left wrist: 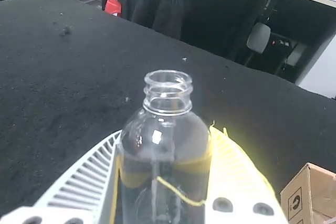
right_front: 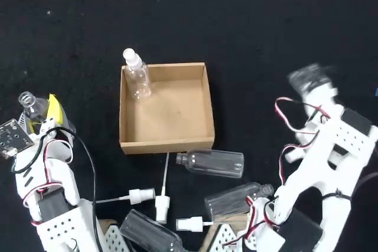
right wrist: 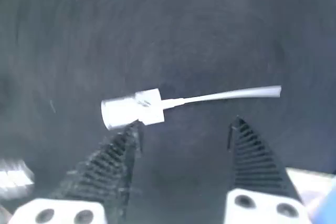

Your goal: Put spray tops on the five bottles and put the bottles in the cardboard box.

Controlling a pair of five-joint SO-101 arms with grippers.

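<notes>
1. The open bottle [right_front: 31, 104] stands upright at the left edge of the surface [right_front: 266, 39], its mouth uncapped. The left tool [left wrist: 165, 132] is clenched on it, with yellow-taped fingers hugging both sides of the body.
2. A wide band of black surface lies between that bottle and the left wall of the box [right_front: 167, 140], so the two are well apart.
3. The box sits mid-surface, open side up. The capped bottle [right_front: 137, 76] leans in its far-left corner with its spray head poking over the far rim. Brown floor shows across the rest of the box.
4. It's tight along the near wall: the side bottle [right_front: 215, 163] lies just beside the box's near-right corner, neck pointing left.
5. Two more are down flat. The middle bottle [right_front: 236, 200] lies close to the right arm's base, and the front bottle [right_front: 150, 234] lies at the near edge between the two arm bases.
6. Three loose tops are crowded among them. The left top [right_front: 140, 195] lies beside the centre top [right_front: 163, 203], whose tube runs up toward the box's near wall. The near top [right_front: 190, 224] lies closest to the front.
7. The right tool [right wrist: 186, 124] is out to the right, well apart from the box and over black surface, with its jaws part open. The fifth top [right wrist: 134, 109] lies on its side just off one fingertip, its tube stretching across the gap. Whether it touches that fingertip, I cannot tell.
8. The surface's far edge runs well beyond the box.
</notes>
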